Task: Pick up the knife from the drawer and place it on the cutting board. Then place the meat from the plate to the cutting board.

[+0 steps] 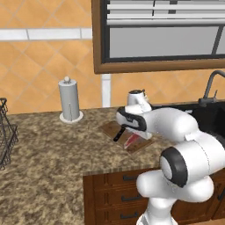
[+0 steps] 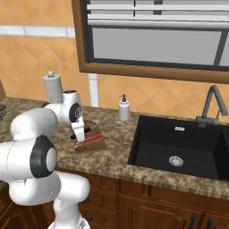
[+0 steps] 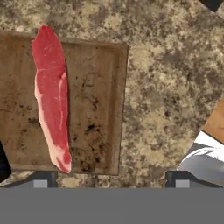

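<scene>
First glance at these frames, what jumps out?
The red meat lying lengthwise on the dark cutting board, on the speckled counter. The knife rests on the same board, blade toward the sink. The gripper hangs open over the board's edge, holding nothing.

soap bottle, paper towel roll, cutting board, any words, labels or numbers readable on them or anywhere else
None can be read in any view.
soap bottle: plain white, no label visible.
paper towel roll: blank.
cutting board: wood grain only, with the meat lying on it.
knife: no marking visible.
</scene>
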